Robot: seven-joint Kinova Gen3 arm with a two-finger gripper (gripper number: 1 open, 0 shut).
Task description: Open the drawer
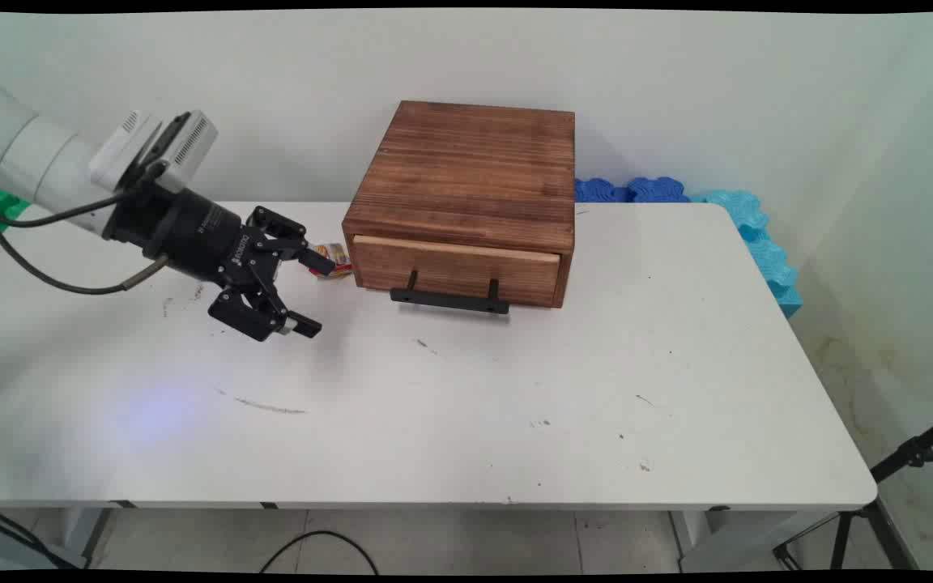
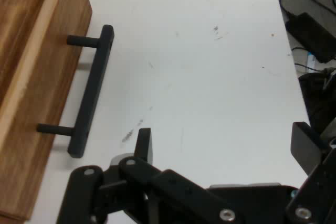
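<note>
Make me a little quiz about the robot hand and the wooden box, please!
1. True or false: the gripper is holding something.
2. What colour is the handle on the wooden box's drawer?
3. The small colourful packet lies: A) on top of the box, B) on the table beside the box's left side, C) in the gripper.

Key: 1 false, it is open and empty; 2 black; 3 B.
</note>
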